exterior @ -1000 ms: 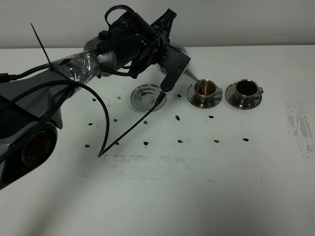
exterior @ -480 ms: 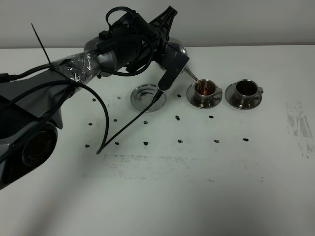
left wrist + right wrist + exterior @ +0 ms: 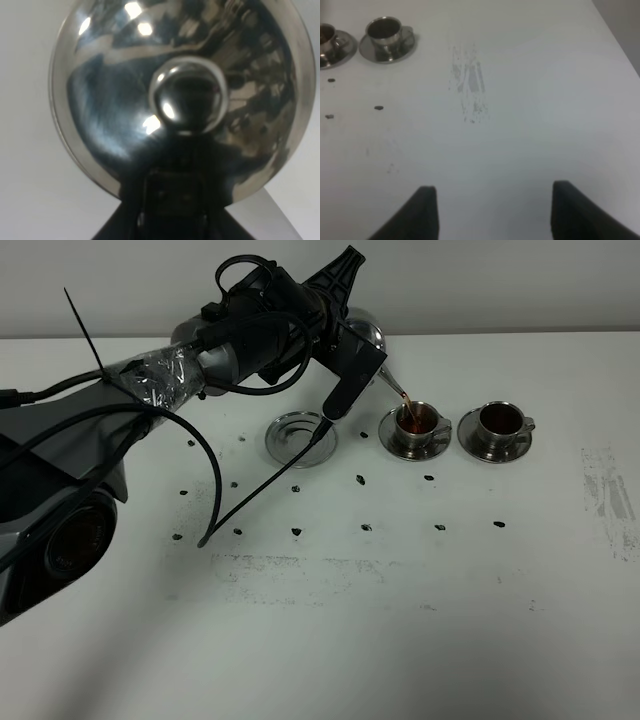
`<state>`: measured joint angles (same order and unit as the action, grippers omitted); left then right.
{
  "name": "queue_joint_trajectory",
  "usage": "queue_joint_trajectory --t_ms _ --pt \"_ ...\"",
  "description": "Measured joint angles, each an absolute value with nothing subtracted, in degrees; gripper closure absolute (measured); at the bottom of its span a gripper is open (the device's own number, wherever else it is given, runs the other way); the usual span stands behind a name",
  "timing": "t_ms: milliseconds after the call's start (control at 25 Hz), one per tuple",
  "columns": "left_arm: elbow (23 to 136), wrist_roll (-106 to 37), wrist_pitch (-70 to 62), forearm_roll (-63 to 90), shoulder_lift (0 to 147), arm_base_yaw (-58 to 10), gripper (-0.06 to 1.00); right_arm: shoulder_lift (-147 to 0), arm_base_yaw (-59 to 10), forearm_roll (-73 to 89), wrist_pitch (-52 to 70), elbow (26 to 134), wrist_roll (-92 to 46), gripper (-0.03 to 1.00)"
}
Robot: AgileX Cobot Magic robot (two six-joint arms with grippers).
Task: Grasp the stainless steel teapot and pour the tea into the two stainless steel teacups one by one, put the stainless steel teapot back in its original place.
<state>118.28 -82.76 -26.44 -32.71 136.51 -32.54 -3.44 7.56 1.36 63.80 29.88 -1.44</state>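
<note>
My left gripper (image 3: 347, 335) is shut on the stainless steel teapot (image 3: 366, 333) and holds it tilted above the table, spout toward the cups. A thin stream of tea (image 3: 404, 400) falls from the spout into the left teacup (image 3: 418, 421), which holds reddish-brown tea. The right teacup (image 3: 500, 421) also holds dark tea. Each cup stands on its saucer. The round steel dish (image 3: 297, 437) lies bare, left of the cups. The left wrist view is filled by the teapot's lid (image 3: 110, 100) and knob. My right gripper (image 3: 497, 210) is open over bare table; both cups (image 3: 385, 30) lie far from it.
The white table (image 3: 400, 620) carries small dark marks in rows and a scuffed patch (image 3: 610, 490) at the right. A loose black cable (image 3: 215, 490) hangs from the left arm over the table's left part.
The teapot has risen slightly and tipped further toward the left cup. The tea stream still runs into that cup. The right gripper has not visibly moved.
</note>
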Motion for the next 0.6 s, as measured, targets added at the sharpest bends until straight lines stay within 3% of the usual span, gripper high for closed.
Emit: queue_joint_trajectory --t_ms 600 --pt "118.28 -82.76 -25.29 -34.36 136.51 -32.54 0.77 -3.44 7.56 1.36 63.80 29.88 -1.44 0.48"
